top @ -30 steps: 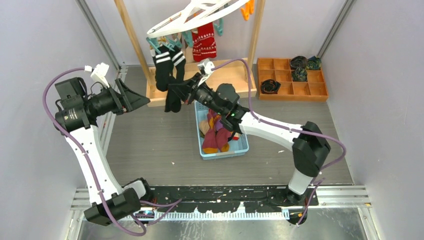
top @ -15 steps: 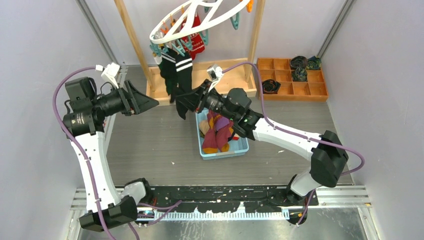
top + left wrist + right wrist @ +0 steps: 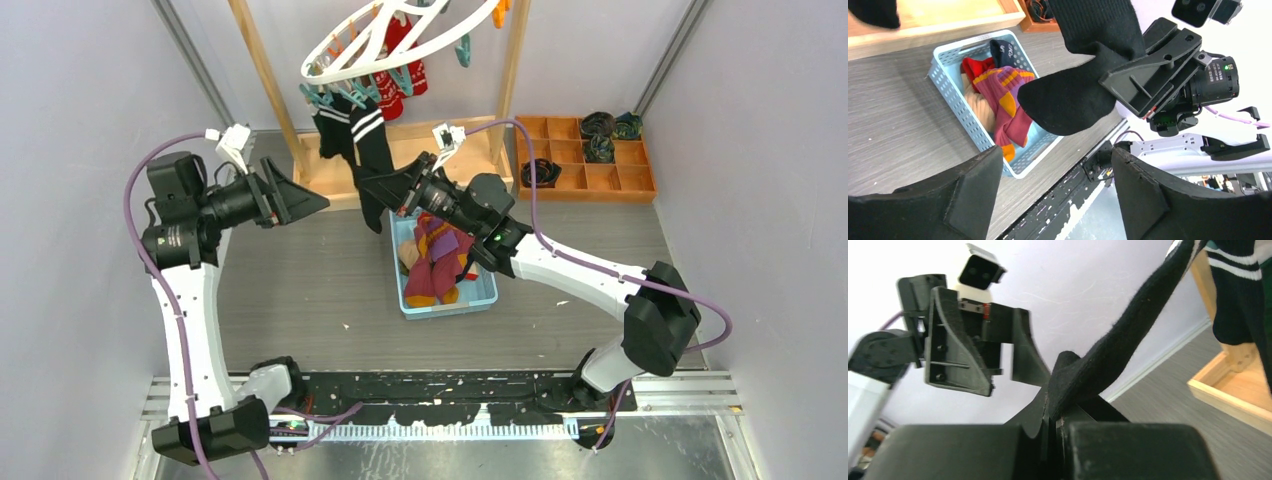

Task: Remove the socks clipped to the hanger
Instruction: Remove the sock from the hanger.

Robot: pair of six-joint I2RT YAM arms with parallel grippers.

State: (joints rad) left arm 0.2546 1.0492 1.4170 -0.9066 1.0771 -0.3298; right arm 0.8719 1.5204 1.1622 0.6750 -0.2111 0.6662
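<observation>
The white oval hanger (image 3: 372, 45) hangs tilted from the wooden rack, with teal and orange clips. Black socks with white stripes (image 3: 352, 130) and a red patterned sock (image 3: 395, 88) are clipped to it. My right gripper (image 3: 385, 188) is shut on the foot of one black sock (image 3: 1128, 340), which runs taut up to its clip. The right wrist view shows that sock pinched at the right gripper (image 3: 1055, 415). My left gripper (image 3: 318, 200) stands open and empty left of the sock. In the left wrist view that black sock (image 3: 1083, 95) hangs beyond the left gripper (image 3: 1058, 165).
A light blue basket (image 3: 450, 305) under the right arm holds several loose socks (image 3: 435, 260); the left wrist view shows its rim (image 3: 973, 42). The wooden rack base (image 3: 460, 150) lies behind. An orange compartment tray (image 3: 585, 180) with rolled socks sits at back right.
My right gripper has moved right and toward the rack with the black sock. The hanger has swung and tilted. My left gripper has moved right, closer to the sock.
</observation>
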